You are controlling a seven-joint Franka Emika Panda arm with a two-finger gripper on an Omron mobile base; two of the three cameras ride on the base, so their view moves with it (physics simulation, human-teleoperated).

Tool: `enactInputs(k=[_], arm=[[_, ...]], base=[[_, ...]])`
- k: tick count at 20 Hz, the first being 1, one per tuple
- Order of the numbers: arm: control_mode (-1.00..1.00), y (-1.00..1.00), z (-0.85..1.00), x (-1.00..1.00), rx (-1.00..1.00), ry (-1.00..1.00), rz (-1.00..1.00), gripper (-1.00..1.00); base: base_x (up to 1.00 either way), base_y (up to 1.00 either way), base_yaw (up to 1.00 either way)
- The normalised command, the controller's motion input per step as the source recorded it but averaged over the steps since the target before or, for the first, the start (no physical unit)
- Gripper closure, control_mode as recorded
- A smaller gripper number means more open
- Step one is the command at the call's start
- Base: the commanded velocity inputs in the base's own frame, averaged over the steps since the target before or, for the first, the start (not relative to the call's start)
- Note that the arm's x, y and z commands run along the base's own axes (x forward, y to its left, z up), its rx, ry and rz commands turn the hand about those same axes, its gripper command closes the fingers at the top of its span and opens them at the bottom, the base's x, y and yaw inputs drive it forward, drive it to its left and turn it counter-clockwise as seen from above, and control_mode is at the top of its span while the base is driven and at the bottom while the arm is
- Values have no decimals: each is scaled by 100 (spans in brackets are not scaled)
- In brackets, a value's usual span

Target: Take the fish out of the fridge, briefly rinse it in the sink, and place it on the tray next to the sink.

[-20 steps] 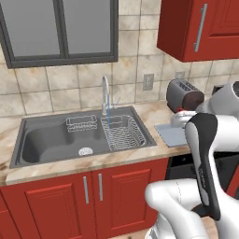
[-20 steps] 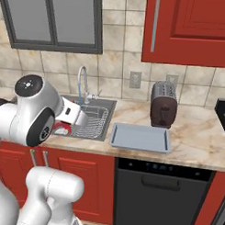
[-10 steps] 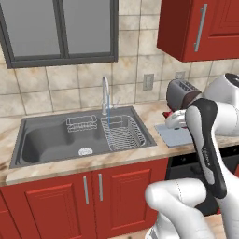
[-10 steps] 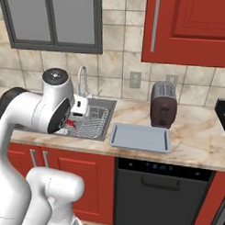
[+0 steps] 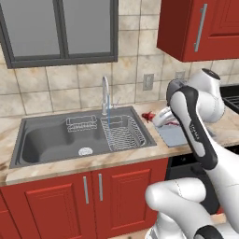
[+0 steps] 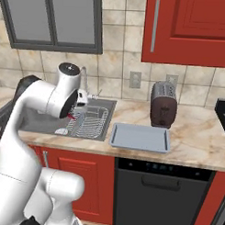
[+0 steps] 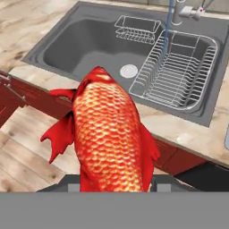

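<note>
The two-finger gripper (image 7: 115, 185) was pinching the scaly red-orange fish (image 7: 109, 134), carried in front of the grey stainless-steel sink (image 7: 85, 49). The rinse was still to come; the carry to the sink was in hand, calling for lowering and rinsing in it. Since a second earlier, the arm had moved toward the sink.

Fish (image 7: 109, 134) hides gripper fingertips; tail cropped
</note>
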Motion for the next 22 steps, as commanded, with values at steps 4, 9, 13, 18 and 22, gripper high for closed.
enactInputs(k=[4, 9, 13, 18, 22], arm=[[-100, 0, -28, 21, 21, -1, 22, 100], [-100, 4, -15, 13, 28, 0, 1, 100], [-100, 16, -12, 18, 29, -3, 1, 100], [-100, 10, -6, 40, 17, -1, 2, 100], [-100, 2, 0, 59, 0, 0, 0, 100]], base=[[0, 0, 0], [0, 0, 0], [0, 0, 0], [0, 0, 0], [0, 0, 0]])
